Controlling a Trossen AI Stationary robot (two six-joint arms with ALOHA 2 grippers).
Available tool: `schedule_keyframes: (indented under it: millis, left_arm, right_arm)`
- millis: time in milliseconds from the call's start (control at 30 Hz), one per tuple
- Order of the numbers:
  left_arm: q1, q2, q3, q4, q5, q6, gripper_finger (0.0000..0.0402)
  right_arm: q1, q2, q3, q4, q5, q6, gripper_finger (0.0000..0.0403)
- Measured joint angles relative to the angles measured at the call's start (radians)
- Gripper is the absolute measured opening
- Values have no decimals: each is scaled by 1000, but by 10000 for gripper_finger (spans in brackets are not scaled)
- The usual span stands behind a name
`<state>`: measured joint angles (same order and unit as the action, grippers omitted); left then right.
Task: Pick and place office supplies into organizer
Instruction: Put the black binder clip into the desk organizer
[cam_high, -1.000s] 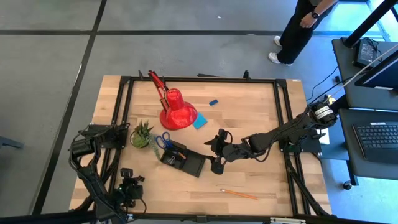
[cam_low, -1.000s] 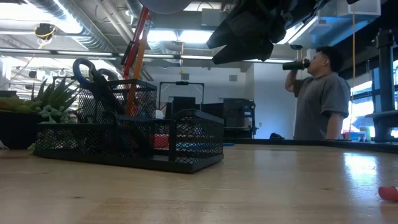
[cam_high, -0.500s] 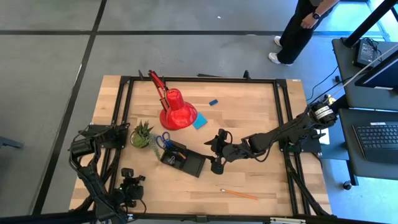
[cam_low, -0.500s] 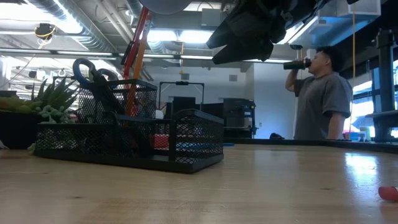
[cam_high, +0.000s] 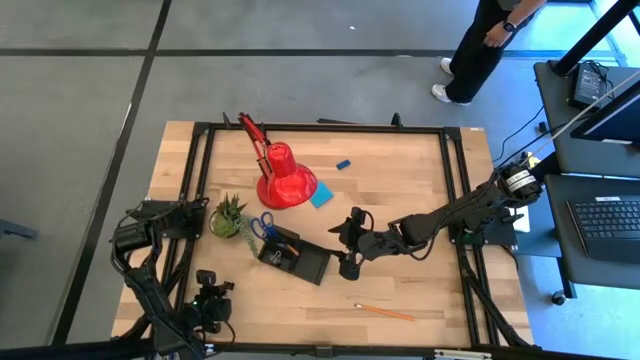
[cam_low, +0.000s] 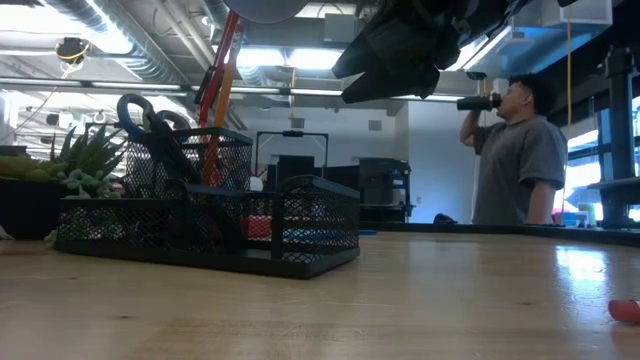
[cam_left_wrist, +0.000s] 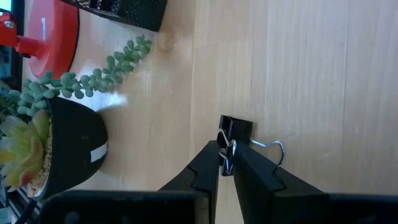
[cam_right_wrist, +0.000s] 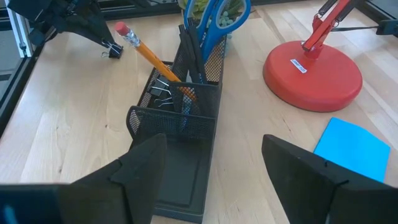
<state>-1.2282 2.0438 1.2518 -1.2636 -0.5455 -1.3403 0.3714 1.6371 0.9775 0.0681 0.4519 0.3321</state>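
Left pincer (cam_left_wrist: 227, 163): closed on clip (cam_left_wrist: 235, 134) by its wire loop, low over bench (cam_left_wrist: 323, 81) | clip: light, stiff, slippery; may swivel | right pincer (cam_right_wrist: 214, 171): wide, empty, above organizer (cam_right_wrist: 177, 127)

1. High view looks straight down over the whole table (cam_high: 400, 190)
2. Low view sits at tabletop height, close to the organizer (cam_low: 210, 225), facing the room
3. Left wrist view looks down close on the wood beside the potted plant (cam_left_wrist: 56, 149)
4. Right wrist view faces the organizer and red lamp (cam_right_wrist: 314, 65), both shared with the high view
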Motion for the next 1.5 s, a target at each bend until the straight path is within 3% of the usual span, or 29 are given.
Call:
schedule_keyframes:
  millis: [367,767,967,1067,1400,1500]
  left_arm:
    - [0,0,0,-4,10,1,6]
    - [3,0,0,3,-38,0,3]
    - [56,-22,0,-16,-53,-233,3]
    - [89,-63,0,-19,-99,-270,3]
    - [201,-247,0,-16,-392,-223,3]
    - [248,-252,0,-1,-395,-167,3]
  right_arm:
    - [0,0,0,0,0,0,267]
    - [0,0,0,0,0,0,267]
    - [0,0,0,0,0,1,267]
    - [0,0,0,0,0,1,267]
    - [0,0,0,1,0,-2,267]
    - [0,0,0,0,0,-3,267]
